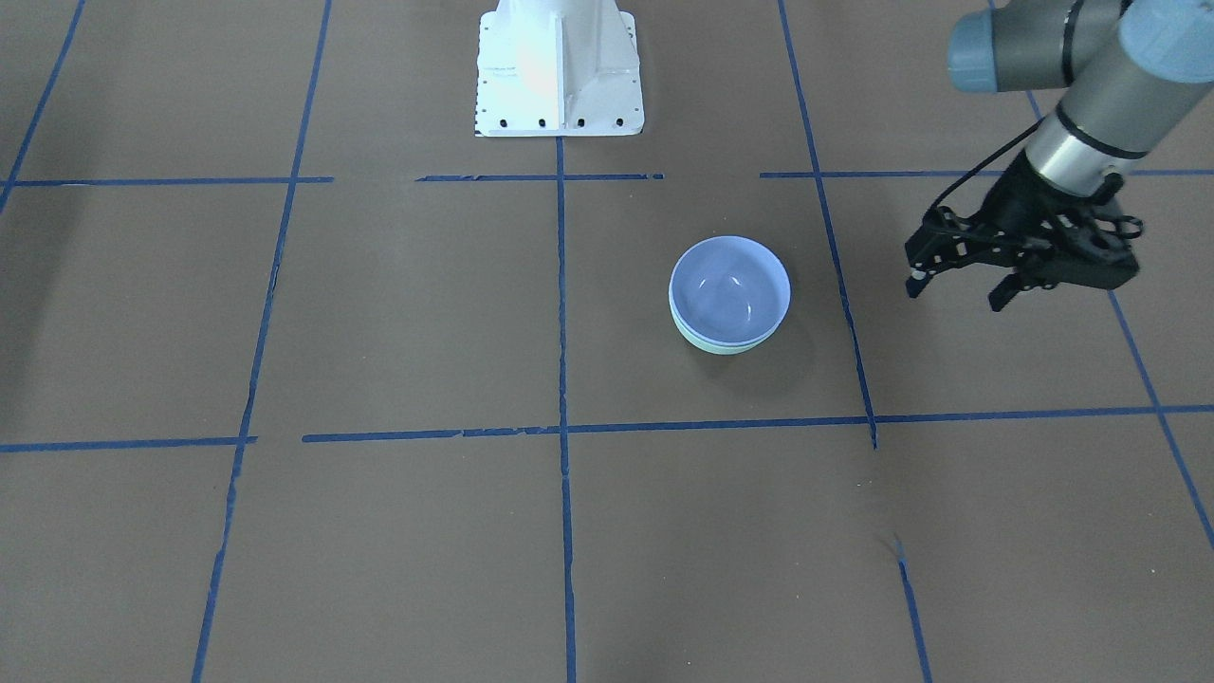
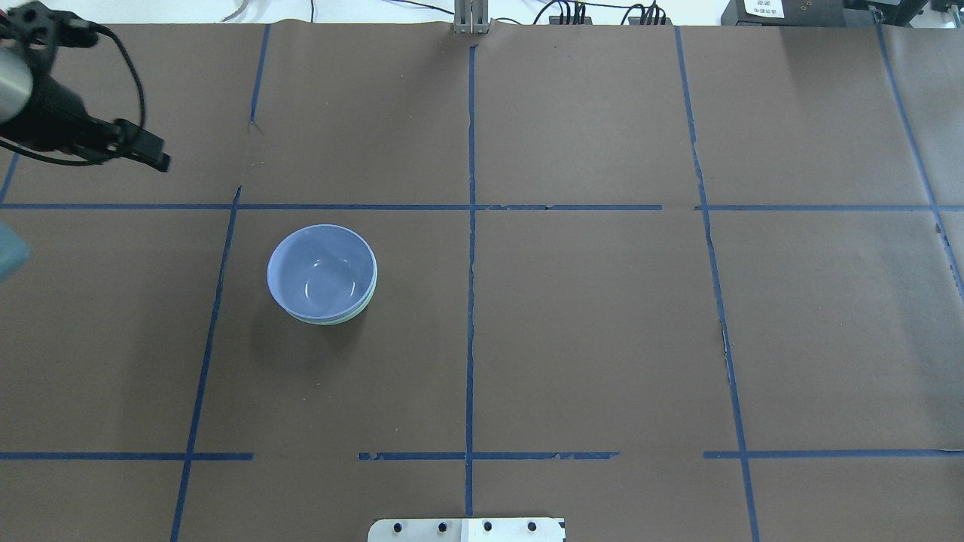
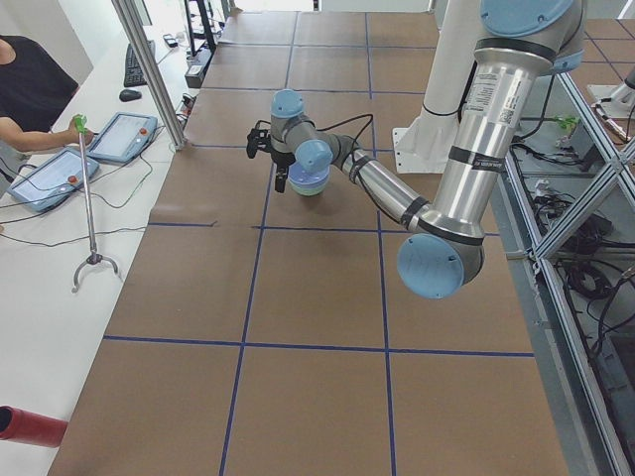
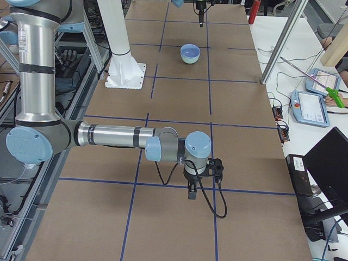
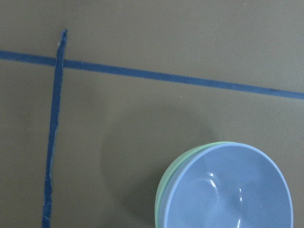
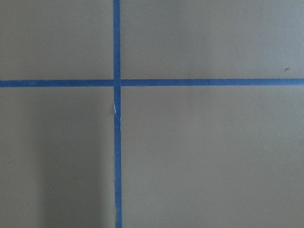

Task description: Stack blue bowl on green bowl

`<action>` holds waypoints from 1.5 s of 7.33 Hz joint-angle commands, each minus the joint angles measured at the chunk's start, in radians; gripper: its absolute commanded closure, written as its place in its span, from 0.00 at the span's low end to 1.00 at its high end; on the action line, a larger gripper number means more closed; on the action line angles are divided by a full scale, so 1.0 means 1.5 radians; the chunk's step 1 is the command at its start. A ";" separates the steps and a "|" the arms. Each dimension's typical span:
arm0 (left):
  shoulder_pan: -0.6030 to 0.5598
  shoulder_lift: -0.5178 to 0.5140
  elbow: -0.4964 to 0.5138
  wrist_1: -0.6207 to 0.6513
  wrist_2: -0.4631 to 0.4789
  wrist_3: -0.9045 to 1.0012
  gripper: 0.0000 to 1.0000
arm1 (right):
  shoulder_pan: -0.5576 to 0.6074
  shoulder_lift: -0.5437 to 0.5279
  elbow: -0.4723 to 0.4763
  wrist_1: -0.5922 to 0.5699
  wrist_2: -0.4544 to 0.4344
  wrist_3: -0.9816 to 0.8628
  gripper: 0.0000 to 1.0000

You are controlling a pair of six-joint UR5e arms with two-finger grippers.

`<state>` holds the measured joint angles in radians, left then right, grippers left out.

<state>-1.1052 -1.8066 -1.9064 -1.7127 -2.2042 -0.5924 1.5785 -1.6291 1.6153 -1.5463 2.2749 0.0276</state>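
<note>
The blue bowl (image 1: 728, 289) sits nested inside the green bowl (image 1: 723, 347), whose mint rim shows only below and beside it. Both stand upright on the brown table. The pair also shows in the overhead view, blue bowl (image 2: 322, 271) over the green rim (image 2: 337, 320), and in the left wrist view, blue bowl (image 5: 230, 190) and green rim (image 5: 163, 190). My left gripper (image 1: 958, 292) is open and empty, raised above the table well to the side of the bowls. My right gripper (image 4: 191, 190) shows only in the exterior right view, far from the bowls; it is empty, but I cannot tell whether it is open.
Blue tape lines (image 1: 561, 427) grid the brown table. The white robot base (image 1: 560, 71) stands at the table's robot side. Operators' tablets (image 3: 119, 134) lie on the white bench beside the table, and an operator holds a grabber stick.
</note>
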 commanded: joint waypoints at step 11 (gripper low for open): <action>-0.356 0.163 0.191 0.174 -0.110 0.494 0.00 | 0.000 0.000 0.000 0.000 0.001 0.000 0.00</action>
<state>-1.6401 -1.5673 -1.6151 -1.4657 -2.3295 0.1542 1.5785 -1.6291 1.6153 -1.5462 2.2752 0.0276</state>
